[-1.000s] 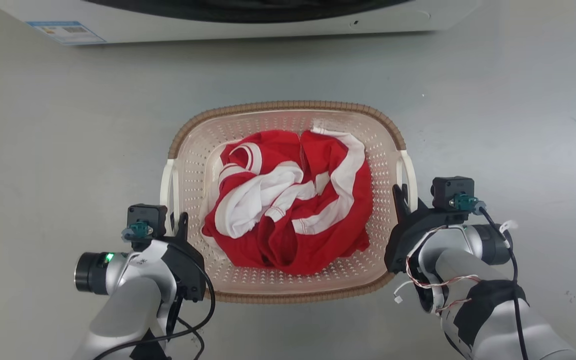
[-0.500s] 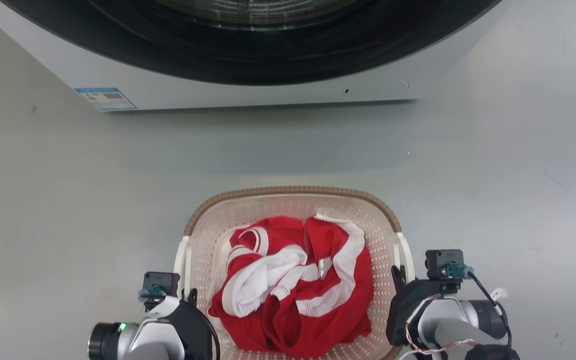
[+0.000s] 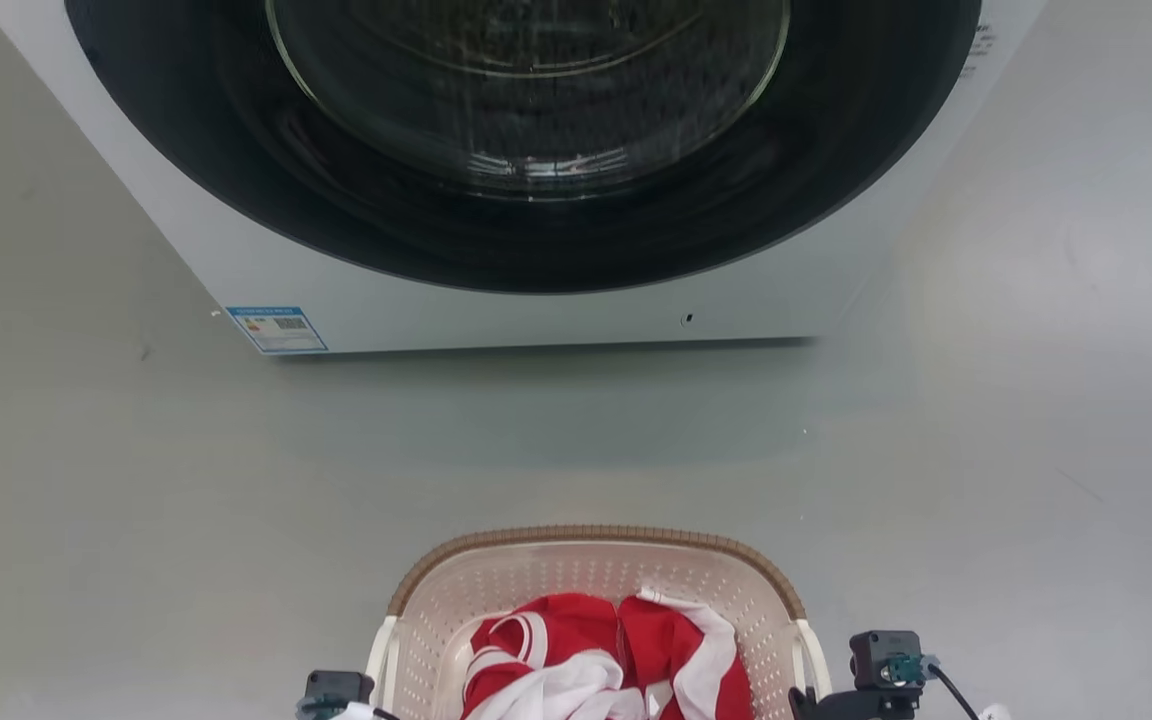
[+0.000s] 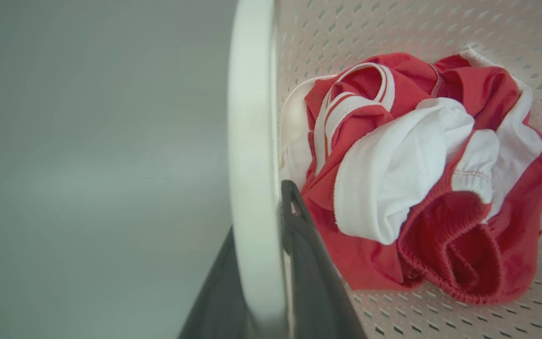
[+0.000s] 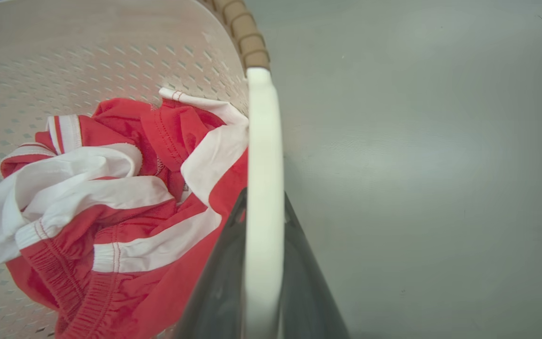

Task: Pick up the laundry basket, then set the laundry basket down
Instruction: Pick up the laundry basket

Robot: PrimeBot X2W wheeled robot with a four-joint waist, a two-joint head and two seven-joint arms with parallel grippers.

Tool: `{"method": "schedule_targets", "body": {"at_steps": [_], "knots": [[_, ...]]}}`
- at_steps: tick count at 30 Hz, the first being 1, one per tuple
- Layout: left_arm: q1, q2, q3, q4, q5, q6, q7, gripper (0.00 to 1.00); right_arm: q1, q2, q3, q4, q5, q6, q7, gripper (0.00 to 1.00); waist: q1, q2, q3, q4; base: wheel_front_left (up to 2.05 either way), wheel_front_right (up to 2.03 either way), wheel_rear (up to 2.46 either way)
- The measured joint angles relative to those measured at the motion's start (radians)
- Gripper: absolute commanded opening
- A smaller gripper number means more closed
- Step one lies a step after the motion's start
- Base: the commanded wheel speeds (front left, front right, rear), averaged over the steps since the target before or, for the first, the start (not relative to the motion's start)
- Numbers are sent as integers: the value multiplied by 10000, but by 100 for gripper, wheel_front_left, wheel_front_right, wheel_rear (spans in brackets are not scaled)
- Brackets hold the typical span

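as the left gripper [image 4: 262,226] and right gripper [image 5: 264,202] each clamp jaws on a white handle [image 4: 250,117], the laundry basket [image 3: 591,560], holding red-and-white clothing [image 4: 407,174], spans between them, a washer [image 3: 536,310] beyond.

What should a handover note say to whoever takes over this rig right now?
Left gripper: shut on the laundry basket at its left handle.
Right gripper: shut on the right handle.
Basket: in front of the washer, with red and white clothes inside.
Done: both handles gripped. The basket is off the floor.
Left: set it down.
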Motion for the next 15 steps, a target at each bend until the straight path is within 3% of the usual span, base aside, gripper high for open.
{"method": "schedule_targets", "body": {"at_steps": [15], "knots": [[1771,8,-633,29,-556,90,652,0,1882,50,522,19,878,0,683,0,0,-1,-2356,166,0,0,0]]}}
